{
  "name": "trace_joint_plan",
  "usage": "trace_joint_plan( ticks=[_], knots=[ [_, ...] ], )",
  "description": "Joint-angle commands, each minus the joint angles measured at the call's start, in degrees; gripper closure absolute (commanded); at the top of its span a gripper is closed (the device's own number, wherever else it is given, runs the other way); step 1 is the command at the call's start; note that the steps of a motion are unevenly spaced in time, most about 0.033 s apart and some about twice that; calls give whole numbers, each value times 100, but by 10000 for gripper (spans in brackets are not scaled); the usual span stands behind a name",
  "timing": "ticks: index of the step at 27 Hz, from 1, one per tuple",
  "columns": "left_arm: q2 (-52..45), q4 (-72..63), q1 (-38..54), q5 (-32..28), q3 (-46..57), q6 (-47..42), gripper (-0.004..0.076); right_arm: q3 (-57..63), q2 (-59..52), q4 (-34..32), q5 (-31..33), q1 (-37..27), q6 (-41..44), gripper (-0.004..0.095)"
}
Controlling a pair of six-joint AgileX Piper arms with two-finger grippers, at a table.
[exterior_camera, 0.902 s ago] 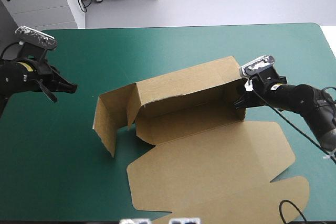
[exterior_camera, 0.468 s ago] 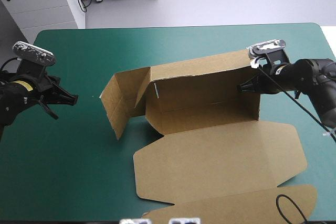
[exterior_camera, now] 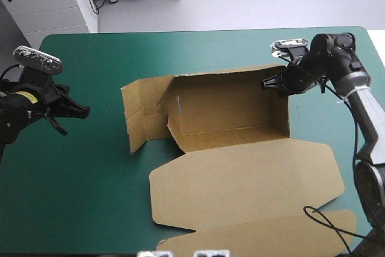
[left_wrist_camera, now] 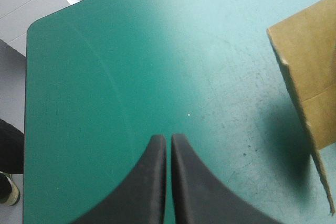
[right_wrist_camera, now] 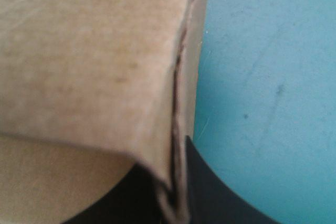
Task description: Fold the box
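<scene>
Box wall dragged toward the far edge

The right gripper (exterior_camera: 269, 83), pinched on the box (exterior_camera: 228, 109) at its far-right corner, has squared the raised wall mid-table. The left gripper (exterior_camera: 84, 111) waits closed, well left.

The brown box (exterior_camera: 231, 109) sits mid-table on the teal-green cover (exterior_camera: 84, 185), half built: 1 long wall (exterior_camera: 234, 103) stands upright along its far side, a side flap (exterior_camera: 136, 118) stands bent round at the wall's left end, and the lid panel (exterior_camera: 240, 188) lies flat toward the near edge. The right gripper (exterior_camera: 269, 83) nips the wall's top right corner, its arm reaching in from the far right. The left gripper (exterior_camera: 83, 111), black fingers drawn to a point, hovers over bare cover well left of the flap, aimed at it.
</scene>
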Motion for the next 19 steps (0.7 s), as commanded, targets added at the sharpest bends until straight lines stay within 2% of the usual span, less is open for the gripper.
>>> trace_joint_plan(
  ticks=[1,11,13,16,17,18,19],
  knots=[
    [-111,-92,3,-380,-135,-51,712,-650,398,99,212,-12,189,922],
    [-111,-92,3,-380,-135,-51,712,-1145,1177,48,198,-12,308,919],
    [-111,-92,3,-393,-135,-51,712,-1145,1189,-8,124,-12,267,882],
    [-111,-92,3,-393,-135,-51,712,-1158,1189,-8,7,-12,254,739],
    [-111,-92,3,-393,-135,-51,712,-1158,1189,28,-23,-12,204,588],
    [-111,-92,3,-393,-135,-51,712,-1158,1189,37,-23,-12,190,509],
    [-111,-92,3,-393,-135,-51,712,-1158,1189,84,67,-12,90,386]
  ],
)
